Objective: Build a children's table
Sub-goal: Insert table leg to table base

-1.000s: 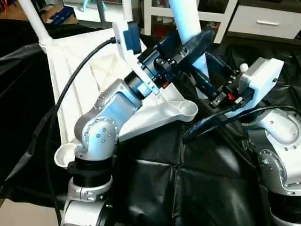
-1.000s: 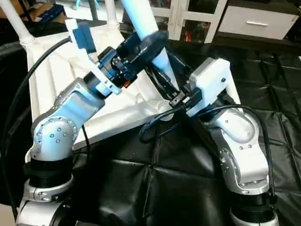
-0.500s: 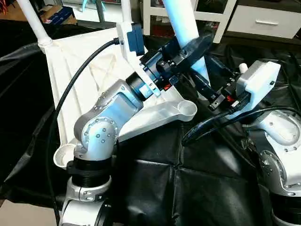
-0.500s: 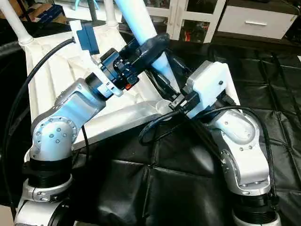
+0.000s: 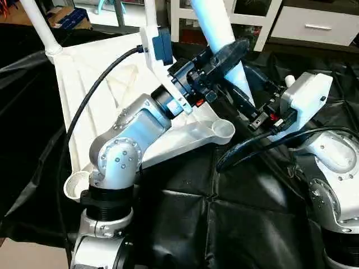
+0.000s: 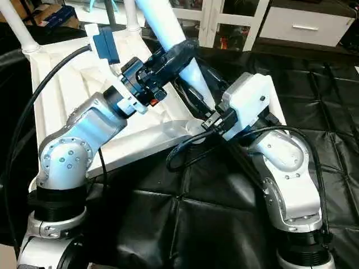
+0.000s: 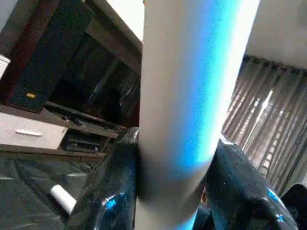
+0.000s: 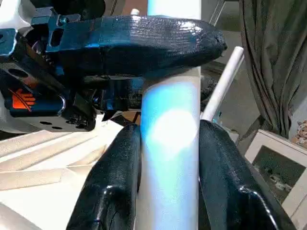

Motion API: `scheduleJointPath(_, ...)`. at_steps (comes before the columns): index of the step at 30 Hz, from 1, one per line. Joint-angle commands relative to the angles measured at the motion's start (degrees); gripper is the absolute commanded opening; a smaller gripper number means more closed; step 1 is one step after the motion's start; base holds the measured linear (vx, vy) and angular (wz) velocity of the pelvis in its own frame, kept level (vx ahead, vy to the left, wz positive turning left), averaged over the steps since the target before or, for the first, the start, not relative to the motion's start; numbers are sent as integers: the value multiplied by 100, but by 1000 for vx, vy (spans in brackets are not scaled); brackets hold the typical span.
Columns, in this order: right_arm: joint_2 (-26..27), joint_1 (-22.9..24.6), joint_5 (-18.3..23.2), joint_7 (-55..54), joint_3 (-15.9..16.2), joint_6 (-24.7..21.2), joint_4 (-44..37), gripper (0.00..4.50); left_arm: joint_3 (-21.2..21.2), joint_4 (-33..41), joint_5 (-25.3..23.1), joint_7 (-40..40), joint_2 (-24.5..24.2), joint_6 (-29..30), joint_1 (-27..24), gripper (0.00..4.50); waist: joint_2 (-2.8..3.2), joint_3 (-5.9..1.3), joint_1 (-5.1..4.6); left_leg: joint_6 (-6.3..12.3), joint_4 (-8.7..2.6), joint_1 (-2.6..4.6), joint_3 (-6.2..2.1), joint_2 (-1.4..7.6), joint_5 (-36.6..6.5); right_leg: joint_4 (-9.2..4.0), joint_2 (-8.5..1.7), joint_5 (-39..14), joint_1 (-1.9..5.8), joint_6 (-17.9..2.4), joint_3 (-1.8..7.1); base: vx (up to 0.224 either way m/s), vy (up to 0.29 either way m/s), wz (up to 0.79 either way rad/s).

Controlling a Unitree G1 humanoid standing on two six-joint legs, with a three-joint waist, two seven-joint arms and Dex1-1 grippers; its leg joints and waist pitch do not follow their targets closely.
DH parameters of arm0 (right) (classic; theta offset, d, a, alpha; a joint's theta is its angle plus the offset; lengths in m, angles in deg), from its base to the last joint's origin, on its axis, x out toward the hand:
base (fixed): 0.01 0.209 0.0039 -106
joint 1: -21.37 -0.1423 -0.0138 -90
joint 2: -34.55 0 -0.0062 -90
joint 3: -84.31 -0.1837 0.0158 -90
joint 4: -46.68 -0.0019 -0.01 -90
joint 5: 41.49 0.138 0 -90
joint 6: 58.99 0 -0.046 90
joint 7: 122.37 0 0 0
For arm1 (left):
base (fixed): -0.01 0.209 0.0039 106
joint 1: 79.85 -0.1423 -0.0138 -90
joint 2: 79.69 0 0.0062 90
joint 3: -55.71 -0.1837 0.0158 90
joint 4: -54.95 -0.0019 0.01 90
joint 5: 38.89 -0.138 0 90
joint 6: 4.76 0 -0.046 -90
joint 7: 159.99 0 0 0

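Black cloth (image 5: 224,224) covers the counter nearest the robot, wrinkled under both silver forearms. On it lies the white tabletop (image 5: 90,95), underside up, its ribs showing. An empty round corner socket (image 5: 76,185) sits at the near left, beside the left elbow, and another corner socket (image 5: 223,130) lies near the middle, just below the two end effectors. Above that socket a white tube leg (image 5: 216,28) slants up and away. The right end effector (image 8: 168,158) clasps this leg low down, one black finger (image 8: 115,191) pressed against each side of it. Just above, the left end effector (image 7: 175,172) wraps the same leg, its fingers (image 7: 112,187) closed against both sides of the tube. Farther back, at the tabletop's far left corner, an already fitted leg (image 5: 39,25) stands tilted in its socket, and one more leg (image 6: 130,14) rises from the far edge. Beyond the counter stands white furniture with a drawer (image 5: 320,25).
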Motion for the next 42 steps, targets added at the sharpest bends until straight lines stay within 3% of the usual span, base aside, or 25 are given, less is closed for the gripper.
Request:
scheduleJointPath(1,-32,-19,-32,-7,13,173,-67,134,103,-63,17,111,-21,-1,55,167,-27,-541,12,525,-345,91,-39,59,-802,-354,-106,-838,419,-1271,169,0,0,0)
scheduleJointPath(2,-31,-26,-44,-14,10,186,-59,134,111,-70,6,123,-26,-12,60,167,-25,-541,14,525,-344,95,-39,61,-795,-353,-106,-827,415,-1273,169,0,0,0)
scheduleJointPath(5,26,-26,197,65,-8,94,-56,204,132,-83,16,128,-41,-17,71,161,-25,-544,12,545,-343,89,-40,61,-772,-344,-106,-751,420,-1297,169,0,0,0)
scheduleJointPath(8,-1,-3,354,213,26,33,-89,224,139,-96,-13,138,-55,-41,87,159,-22,-541,11,570,-341,92,-37,55,-807,-351,-105,-767,424,-1304,167,0,0,0)
scheduleJointPath(13,-99,81,189,321,112,144,-107,268,114,-225,-232,195,-98,-189,140,159,-14,-541,13,556,-345,90,-43,62,-821,-355,-106,-776,421,-1295,165,0,0,0)
scheduleJointPath(14,-146,114,150,366,148,190,-114,280,107,-320,-388,233,-150,-286,179,159,35,-553,28,550,-341,94,-53,60,-816,-353,-111,-782,426,-1285,160,0,0,0)
scheduleJointPath(15,-177,134,126,394,171,217,-118,293,103,-376,-477,255,-182,-341,202,159,5,-556,18,551,-340,95,-48,59,-797,-352,-105,-712,430,-1282,163,0,0,0)
scheduleJointPath(18,-308,311,67,500,229,292,-201,323,288,-838,-749,376,-348,-600,430,159,36,-566,30,555,-338,104,-51,51,-794,-358,-103,-633,432,-1295,160,0,0,0)
scheduleJointPath(26,-416,550,-33,427,31,363,-370,378,407,-1809,-1436,517,-959,-1084,837,159,100,-607,41,601,-325,95,-69,32,-752,-332,-108,-534,454,-1368,146,0,0,0)
scheduleJointPath(27,-449,563,-125,356,-44,392,-366,386,322,-1922,-1558,391,-1139,-1058,871,159,95,-610,39,591,-325,92,-71,35,-741,-321,-110,-518,459,-1385,147,0,0,0)
scheduleJointPath(29,-749,308,-908,-82,-251,675,-40,402,-132,-2130,-1825,-337,-1736,-698,921,159,152,-641,53,539,-320,119,-78,39,-625,-297,-105,-449,450,-1417,144,0,0,0)
scheduleJointPath(32,-875,174,-1154,-172,-270,775,89,433,-287,-2145,-1856,-580,-1902,-521,922,159,147,-630,39,453,-318,121,-55,21,-639,-285,-115,-460,456,-1509,159,0,0,0)
scheduleJointPath(33,-1207,-108,-1703,-235,-179,987,323,441,-491,-2060,-1724,-979,-2147,-59,917,158,177,-670,59,438,-308,144,-58,27,-592,-265,-125,-427,456,-1567,151,0,0,0)
scheduleJointPath(34,-1464,-296,-2087,-236,-86,1172,494,445,-621,-1982,-1578,-1269,-2311,249,925,158,165,-671,56,434,-305,140,-53,22,-528,-248,-115,-343,461,-1626,152,0,0,0)
scheduleJointPath(36,-1583,-388,-2261,-234,-45,1288,591,448,-697,-1932,-1515,-1439,-2402,359,926,158,169,-671,73,484,-289,128,-38,16,-554,-250,-136,-347,472,-1680,168,0,0,0)
scheduleJointPath(38,-1890,-707,-2659,-127,145,1523,912,448,-778,-1769,-1151,-1805,-2617,952,988,158,190,-698,87,532,-275,120,-47,20,-521,-222,-147,-257,495,-1734,164,0,0,0)
scheduleJointPath(42,-2197,-1160,-3179,-6,507,1949,1531,448,-855,-1824,-910,-2228,-2746,1561,1208,158,166,-680,70,545,-259,124,-26,11,-681,-243,-138,-470,483,-1831,161,0,0,0)
